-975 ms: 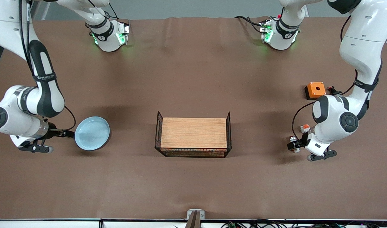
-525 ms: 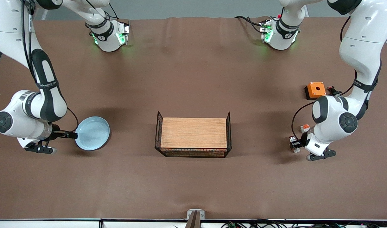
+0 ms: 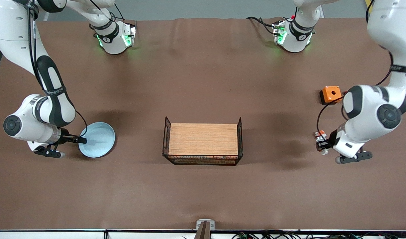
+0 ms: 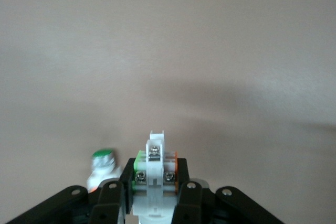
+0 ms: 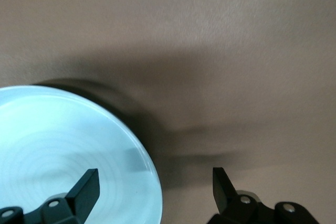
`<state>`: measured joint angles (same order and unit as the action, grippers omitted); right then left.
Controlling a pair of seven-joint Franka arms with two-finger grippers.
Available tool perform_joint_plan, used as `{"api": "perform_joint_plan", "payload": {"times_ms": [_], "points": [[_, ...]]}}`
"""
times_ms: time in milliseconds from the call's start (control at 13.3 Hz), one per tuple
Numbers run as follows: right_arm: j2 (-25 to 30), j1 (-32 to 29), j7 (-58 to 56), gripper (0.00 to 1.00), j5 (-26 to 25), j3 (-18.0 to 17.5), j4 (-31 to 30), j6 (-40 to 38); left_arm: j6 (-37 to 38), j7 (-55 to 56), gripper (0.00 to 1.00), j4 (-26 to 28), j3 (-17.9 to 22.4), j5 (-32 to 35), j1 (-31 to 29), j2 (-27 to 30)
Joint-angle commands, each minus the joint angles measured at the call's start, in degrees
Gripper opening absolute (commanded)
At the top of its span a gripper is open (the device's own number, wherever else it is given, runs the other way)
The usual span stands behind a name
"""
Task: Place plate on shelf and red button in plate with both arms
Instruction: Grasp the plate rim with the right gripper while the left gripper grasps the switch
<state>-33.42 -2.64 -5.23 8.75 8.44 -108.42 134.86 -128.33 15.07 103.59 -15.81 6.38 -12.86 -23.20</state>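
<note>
Left gripper [image 3: 321, 143], frame's right edge, clamps the red button [image 4: 156, 169]; right gripper [image 3: 84, 140] gapes astride the plate [image 3: 98, 139] rim, which may skid as it closes.

Glossy plate [image 3: 97, 139], matt brown cloth [image 3: 203, 83]

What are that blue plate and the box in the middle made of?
The plate looks like glazed ceramic or glossy plastic: pale blue with a soft sheen. The box is a black wire basket with a matte, grained wooden board, or wood-look laminate.
</note>
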Motion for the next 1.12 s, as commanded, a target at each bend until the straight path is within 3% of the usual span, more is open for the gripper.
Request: {"api": "perform_joint_plan", "payload": {"times_ms": [0, 300, 600, 1050], "points": [[0.7, -0.6, -1.5, 0.83, 1.9, -0.7, -1.7, 0.9, 7.3, -0.2, 0.00, 0.4, -1.1, 0.4, -0.1, 5.7], [0.7, -0.3, -1.1, 0.56, 2.5, -0.9, -1.8, 0.4, 17.4, 0.5, 0.00, -2.3, -3.4, 0.1, -0.2, 9.0], [0.7, -0.3, -1.2, 0.37, 4.3, -0.9, -1.8, 0.2, 22.3, 1.4, 0.00, -4.7, -4.6, -4.4, -0.1, 10.6], [1.3, -0.6, -4.0, 0.04, 4.3, -1.5, -1.5, -0.4, 26.5, 6.8, 0.00, -7.7, -8.1, -4.5, 0.1, 10.6]]}}
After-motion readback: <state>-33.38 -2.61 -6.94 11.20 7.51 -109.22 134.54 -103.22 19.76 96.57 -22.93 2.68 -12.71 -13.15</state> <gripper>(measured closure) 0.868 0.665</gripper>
